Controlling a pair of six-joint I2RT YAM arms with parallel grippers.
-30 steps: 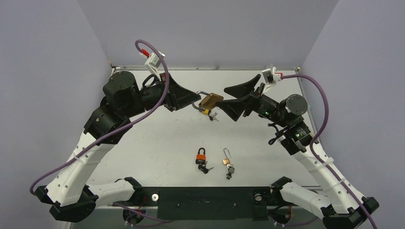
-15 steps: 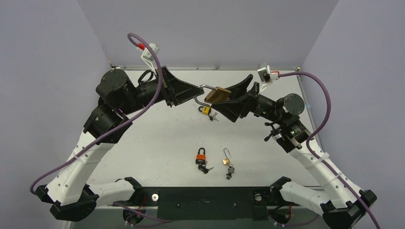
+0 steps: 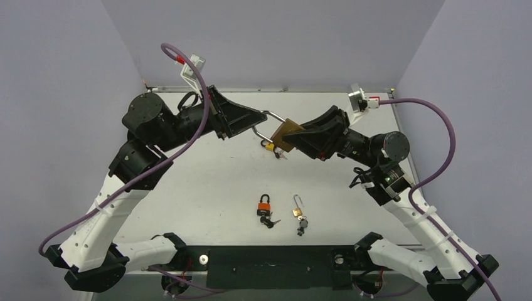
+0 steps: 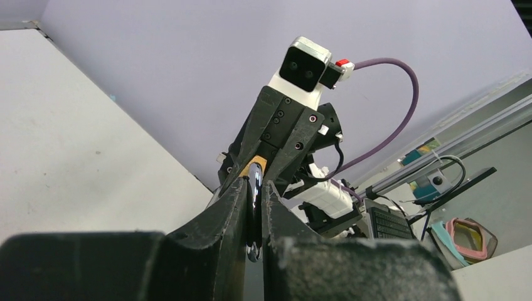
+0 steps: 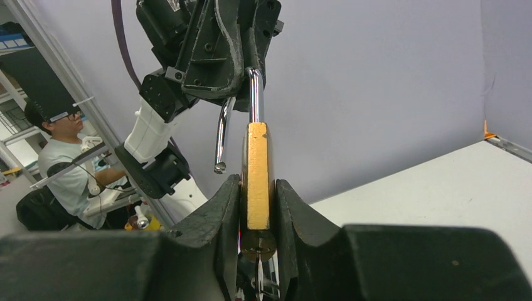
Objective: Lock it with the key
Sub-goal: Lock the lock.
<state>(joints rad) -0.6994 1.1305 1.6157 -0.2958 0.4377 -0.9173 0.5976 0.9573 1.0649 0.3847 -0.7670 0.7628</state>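
Note:
A large brass padlock [image 3: 283, 130] hangs in the air above the far middle of the table. My left gripper [image 3: 261, 118] is shut on its chrome shackle [image 4: 254, 183], which stands open with its free end [image 5: 218, 164] out of the body. My right gripper [image 3: 295, 136] is shut on the brass body [image 5: 256, 172] from both sides. A narrow side of the body faces the right wrist camera. A thin key blade [image 5: 258, 271] shows just below it; I cannot tell whether it sits in the lock.
On the table under the held lock lie a small yellow padlock [image 3: 269, 146] and keys [image 3: 280, 153]. Nearer the bases lie an orange padlock [image 3: 265, 205] with keys [image 3: 270, 222] and a small brass padlock [image 3: 297, 207] with keys [image 3: 302, 225]. Grey walls enclose three sides.
The left gripper lifted the brass padlock by its shackle. The right gripper, open a second ago, moved in around the brass body and closed on it.

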